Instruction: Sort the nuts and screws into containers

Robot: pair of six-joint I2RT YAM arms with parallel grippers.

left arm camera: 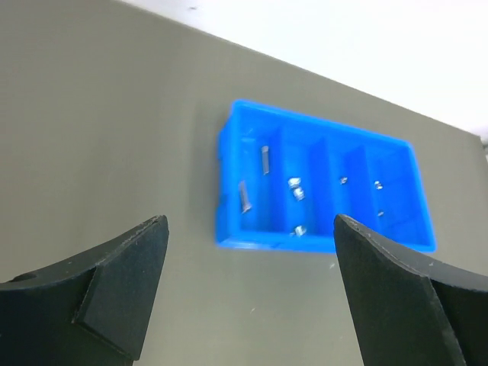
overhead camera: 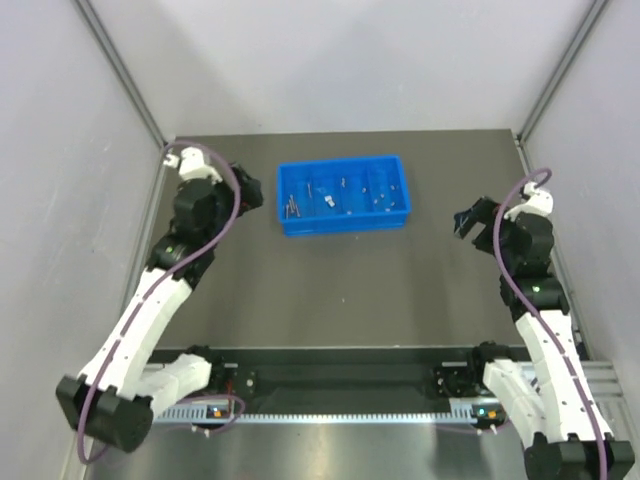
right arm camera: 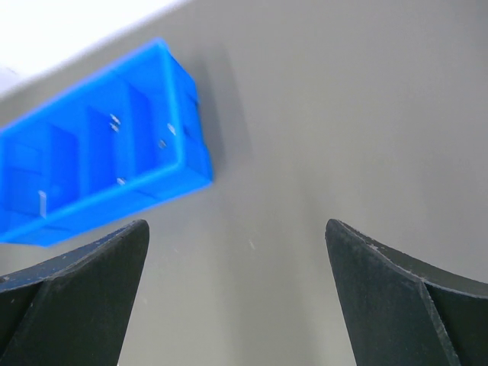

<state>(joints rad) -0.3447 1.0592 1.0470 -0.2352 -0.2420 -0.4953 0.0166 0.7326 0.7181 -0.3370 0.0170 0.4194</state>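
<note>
Both tools hung above the bench (overhead camera: 330, 290) and held nothing. The left tool (overhead camera: 250, 195) had its jaws spread wide, just at 9 o'clock of the containers (overhead camera: 345, 227), which were one blue tray toward 12 o'clock on the bench. The right tool (overhead camera: 472, 222) gaped as wide, well apart at 4 o'clock of the tray. The screws (left arm camera: 265, 159) lay in the section at the tray's 9 o'clock end. Compact pieces, probably the nuts (left arm camera: 296, 187), lay in the next section. Specks further toward 3 o'clock were too small to name. The likely trouble was the mismatch of broad fingers and tiny parts. A reach inside could catch a divider, shove the light tray, or flick a fastener into the wrong section.
</note>
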